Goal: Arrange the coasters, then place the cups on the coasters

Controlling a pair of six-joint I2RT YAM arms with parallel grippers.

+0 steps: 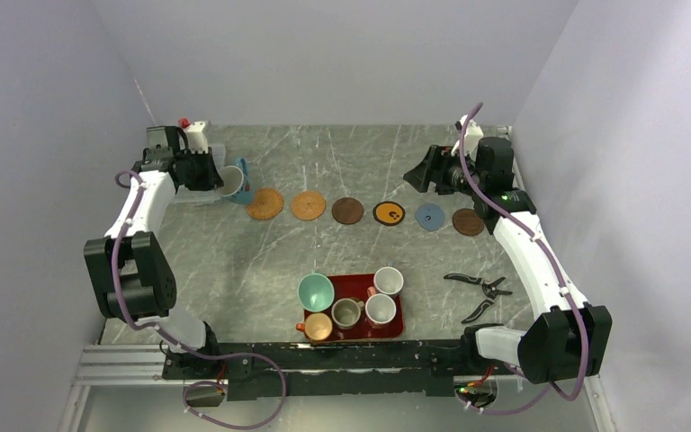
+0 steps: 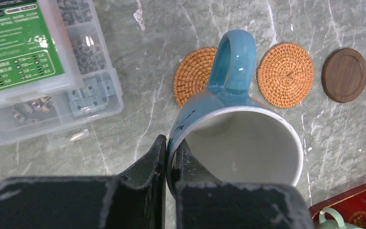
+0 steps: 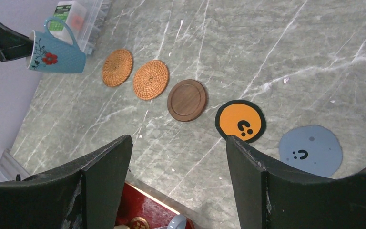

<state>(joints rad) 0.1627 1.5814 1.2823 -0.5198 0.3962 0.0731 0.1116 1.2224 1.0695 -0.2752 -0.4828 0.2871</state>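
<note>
You had a grey marbled worktop (image 1: 261,270) with six discs in one row across its far half: two woven tan coasters (image 1: 264,203), a dark wooden coaster (image 1: 347,211), a black-rimmed orange coaster (image 1: 389,213), a blue-grey coaster (image 1: 429,217) and a dark brown coaster (image 1: 468,221). A red tray (image 1: 400,322) sat at the near edge, black pliers (image 1: 479,290) lay to its right, and a clear parts box (image 2: 90,90) rested at the far left.

The mug (image 2: 231,62) looks like glazed ceramic, glossy blue outside and smooth white inside. The woven coasters (image 2: 286,74) look like rattan, rough and matt. The brown coaster (image 2: 344,75) looks like smooth wood. The table (image 2: 219,19) has a marble-like, slightly shiny surface. The box (image 2: 90,100) is clear plastic.
</note>
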